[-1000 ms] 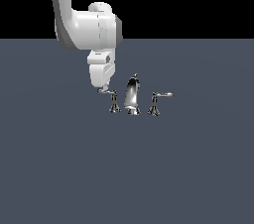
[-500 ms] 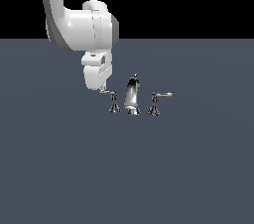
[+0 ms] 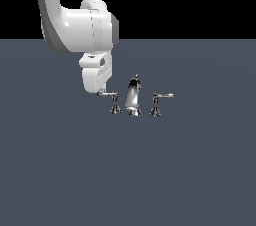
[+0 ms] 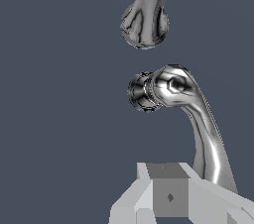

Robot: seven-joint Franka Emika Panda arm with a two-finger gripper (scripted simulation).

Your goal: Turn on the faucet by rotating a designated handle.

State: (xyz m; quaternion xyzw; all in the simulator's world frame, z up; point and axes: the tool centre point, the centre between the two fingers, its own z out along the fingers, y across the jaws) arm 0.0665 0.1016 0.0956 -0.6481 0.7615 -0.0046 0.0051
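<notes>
Handle lever tip just beside fingers (contact unclear).

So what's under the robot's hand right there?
The tip of the handle lever sits right under the gripper, with bare gray floor below. Whether the fingers touch the lever is hidden.

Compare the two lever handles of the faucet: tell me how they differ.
The handle on the exterior view's left has its lever pointing toward that left; the twin handle points its lever toward the exterior view's right. The gripper sits at the left lever's tip, while the twin handle stands free. Both are shiny chrome levers on flared posts, shorter than the spout between them.
</notes>
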